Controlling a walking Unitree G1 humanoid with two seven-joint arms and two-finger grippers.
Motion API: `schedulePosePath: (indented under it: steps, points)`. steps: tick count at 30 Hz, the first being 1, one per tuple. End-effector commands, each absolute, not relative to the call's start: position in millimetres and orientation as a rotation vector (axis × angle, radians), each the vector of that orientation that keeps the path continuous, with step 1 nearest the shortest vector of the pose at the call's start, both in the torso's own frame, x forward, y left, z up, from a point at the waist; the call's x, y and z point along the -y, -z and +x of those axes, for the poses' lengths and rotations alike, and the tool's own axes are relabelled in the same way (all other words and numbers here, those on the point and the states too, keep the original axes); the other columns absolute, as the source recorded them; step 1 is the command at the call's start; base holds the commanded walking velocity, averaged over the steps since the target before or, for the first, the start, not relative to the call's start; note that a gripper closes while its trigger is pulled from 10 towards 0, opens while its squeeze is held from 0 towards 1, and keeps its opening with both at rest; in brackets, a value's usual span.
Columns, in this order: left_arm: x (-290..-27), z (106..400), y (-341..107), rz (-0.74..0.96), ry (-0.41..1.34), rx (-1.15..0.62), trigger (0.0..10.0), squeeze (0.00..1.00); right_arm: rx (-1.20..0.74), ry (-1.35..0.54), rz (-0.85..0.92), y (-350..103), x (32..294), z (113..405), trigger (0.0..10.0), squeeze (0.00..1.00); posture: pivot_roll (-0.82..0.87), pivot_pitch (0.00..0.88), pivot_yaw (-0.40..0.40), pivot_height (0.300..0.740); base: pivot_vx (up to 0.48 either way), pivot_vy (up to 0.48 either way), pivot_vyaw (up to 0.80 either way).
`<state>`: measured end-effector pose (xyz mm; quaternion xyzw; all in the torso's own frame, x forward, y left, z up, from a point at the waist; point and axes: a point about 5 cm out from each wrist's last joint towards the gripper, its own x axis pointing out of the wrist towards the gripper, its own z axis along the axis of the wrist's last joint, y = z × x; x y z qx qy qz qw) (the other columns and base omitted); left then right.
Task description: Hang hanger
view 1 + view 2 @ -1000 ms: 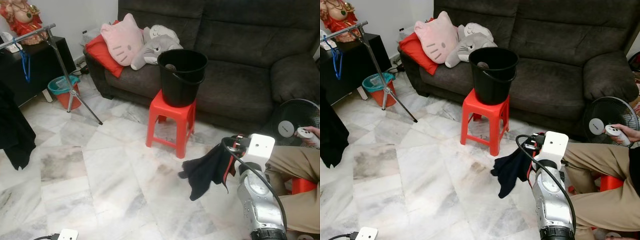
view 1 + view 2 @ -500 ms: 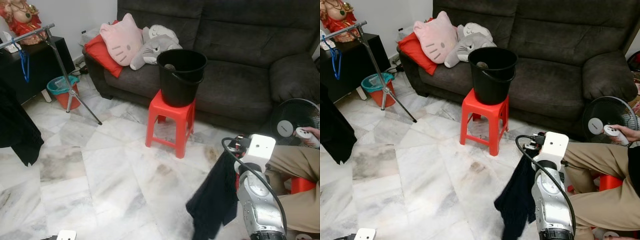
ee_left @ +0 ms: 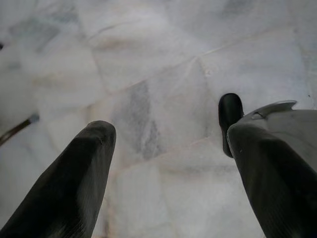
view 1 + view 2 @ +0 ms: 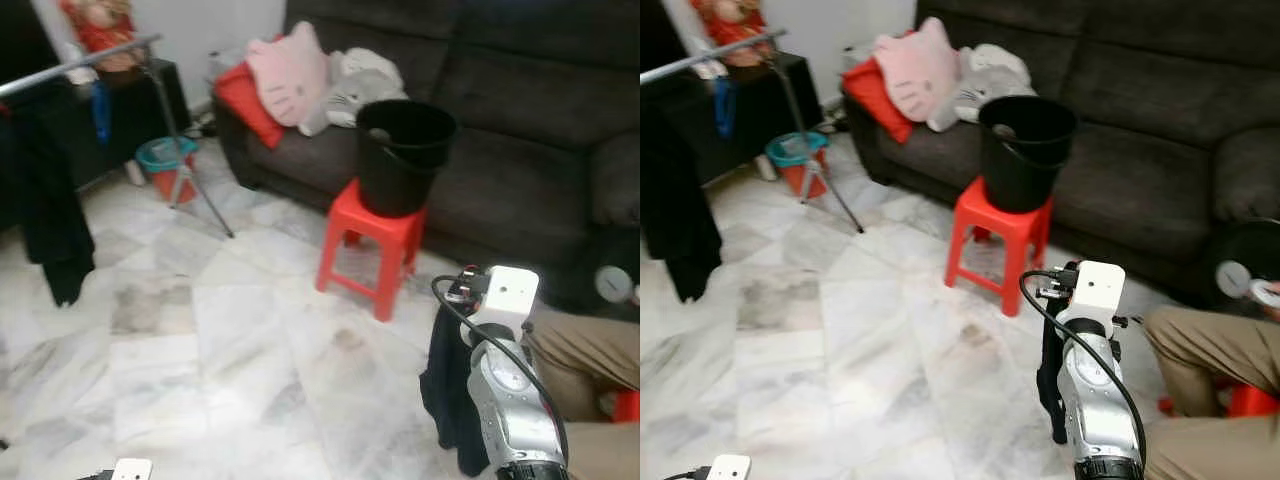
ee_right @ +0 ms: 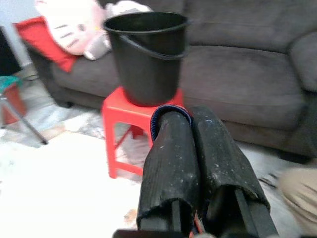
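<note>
Right gripper [image 5: 190, 119] clamped on a black garment [image 4: 448, 385] draped below it, raised in front of the bucket [image 4: 404, 155] on the red stool [image 4: 372, 240]. Left gripper [image 3: 168, 144] spread wide, low over marble floor [image 4: 230, 330]. Rack [image 4: 150, 90] far left, holding dark cloth [image 4: 50, 210].
</note>
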<state>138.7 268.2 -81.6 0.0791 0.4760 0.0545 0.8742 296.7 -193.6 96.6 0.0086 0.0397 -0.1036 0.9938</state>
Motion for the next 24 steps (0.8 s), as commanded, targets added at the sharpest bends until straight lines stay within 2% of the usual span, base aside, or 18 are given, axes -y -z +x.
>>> schedulePosePath:
  steps: [1,24]
  points:
    - [-269,133,84,0.162,-0.118,-1.017,10.0,0.0,-0.024,0.201,0.007,-110,193,300,10.0,0.0,-0.16,0.0,-0.013,0.732,0.0,0.0,0.8]
    - [-270,137,82,0.168,-0.116,-0.997,10.0,0.0,-0.055,0.246,0.003,-99,206,295,10.0,0.0,-0.16,0.0,-0.01,0.732,0.0,0.0,0.8]
